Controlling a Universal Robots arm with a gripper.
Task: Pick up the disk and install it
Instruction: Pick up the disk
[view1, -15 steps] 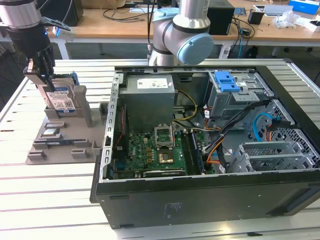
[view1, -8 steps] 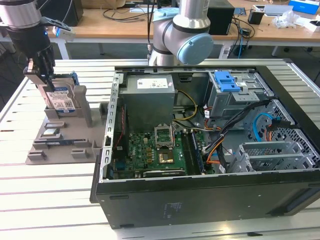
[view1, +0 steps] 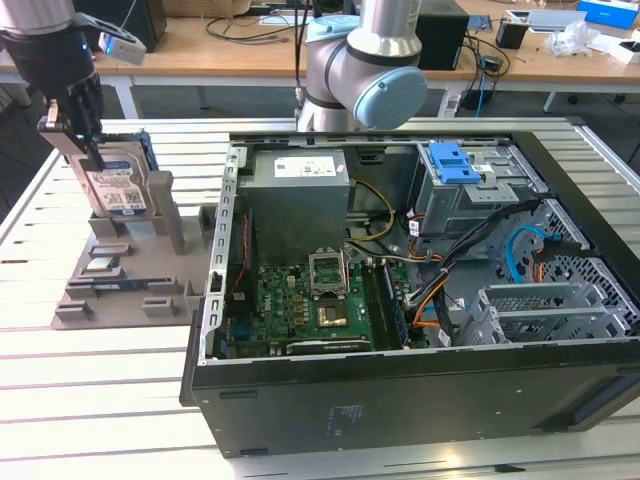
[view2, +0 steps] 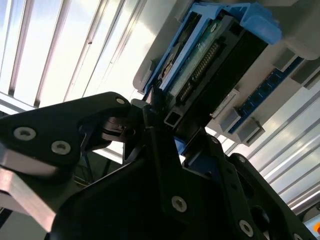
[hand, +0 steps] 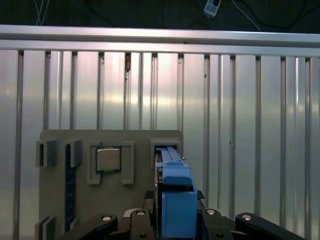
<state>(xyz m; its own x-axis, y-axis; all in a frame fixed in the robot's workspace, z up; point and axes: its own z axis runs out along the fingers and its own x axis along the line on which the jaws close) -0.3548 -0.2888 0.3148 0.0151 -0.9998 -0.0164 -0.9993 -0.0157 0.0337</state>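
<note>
the pincer (view1: 88, 150) hangs at the exterior view's left, over the grey fixture (view1: 120, 285) on the slatted worktop (view1: 100, 400), and it is clenched on the top edge of the disk (view1: 120, 185), which stands upright in the fixture's slot with its label facing the exterior camera. in both wrist views the disk's (hand: 175, 200) blue-railed end sits right between the black fingers (view2: 117, 125), which touch it on either side, while its lower part is seated in the fixture, beside a small square chip (hand: 107, 160).
</note>
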